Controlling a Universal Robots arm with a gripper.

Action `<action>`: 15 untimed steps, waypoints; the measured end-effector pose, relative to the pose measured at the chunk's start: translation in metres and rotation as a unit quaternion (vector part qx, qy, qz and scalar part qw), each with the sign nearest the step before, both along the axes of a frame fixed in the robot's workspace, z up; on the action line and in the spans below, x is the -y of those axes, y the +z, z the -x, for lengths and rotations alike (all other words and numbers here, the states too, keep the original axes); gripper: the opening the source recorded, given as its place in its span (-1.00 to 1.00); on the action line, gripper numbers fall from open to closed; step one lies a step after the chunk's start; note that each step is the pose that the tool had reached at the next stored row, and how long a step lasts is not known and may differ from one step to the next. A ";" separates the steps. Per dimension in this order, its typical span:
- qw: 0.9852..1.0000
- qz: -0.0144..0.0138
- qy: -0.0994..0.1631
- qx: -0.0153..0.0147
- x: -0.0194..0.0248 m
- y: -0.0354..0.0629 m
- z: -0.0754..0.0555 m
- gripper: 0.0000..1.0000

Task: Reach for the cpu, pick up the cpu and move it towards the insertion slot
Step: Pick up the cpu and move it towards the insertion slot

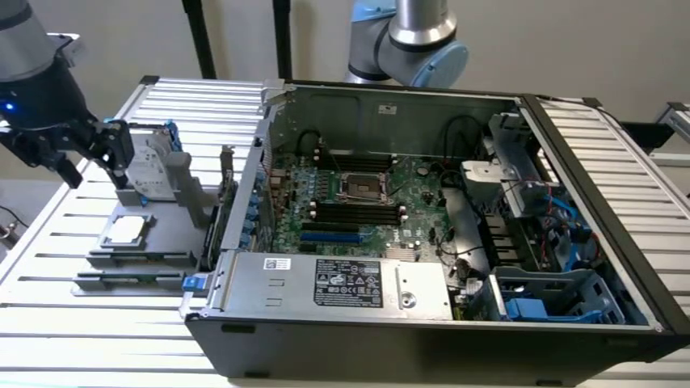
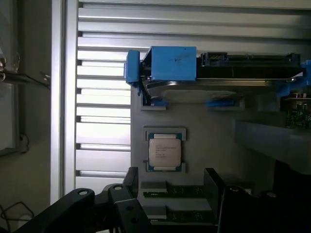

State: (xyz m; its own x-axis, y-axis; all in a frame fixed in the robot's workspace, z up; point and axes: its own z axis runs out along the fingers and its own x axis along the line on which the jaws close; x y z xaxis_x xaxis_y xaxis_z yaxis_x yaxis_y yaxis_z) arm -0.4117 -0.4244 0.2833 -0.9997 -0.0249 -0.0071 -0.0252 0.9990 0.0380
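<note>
Exterior view: pincer spread wide, nr cpu.

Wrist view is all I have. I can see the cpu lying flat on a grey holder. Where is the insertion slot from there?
Observer: The insertion slot sits on the green board inside the open computer case, toward the exterior view's right of the cpu.
Operator: Is the gripper touching the cpu?
Observer: No. The gripper hangs open above the grey holder, clear of the cpu.
Operator: Anything standing between the holder and the slot?
Observer: Yes, the case's side wall rises between them.
</note>
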 end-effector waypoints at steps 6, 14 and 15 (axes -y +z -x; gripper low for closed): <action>1.000 0.000 0.000 0.000 0.0032 -0.0109 0.000 0.30; 1.000 0.000 0.000 0.000 0.0052 -0.0254 -0.001 0.30; 1.000 0.000 0.000 0.000 0.0053 -0.0272 -0.001 0.30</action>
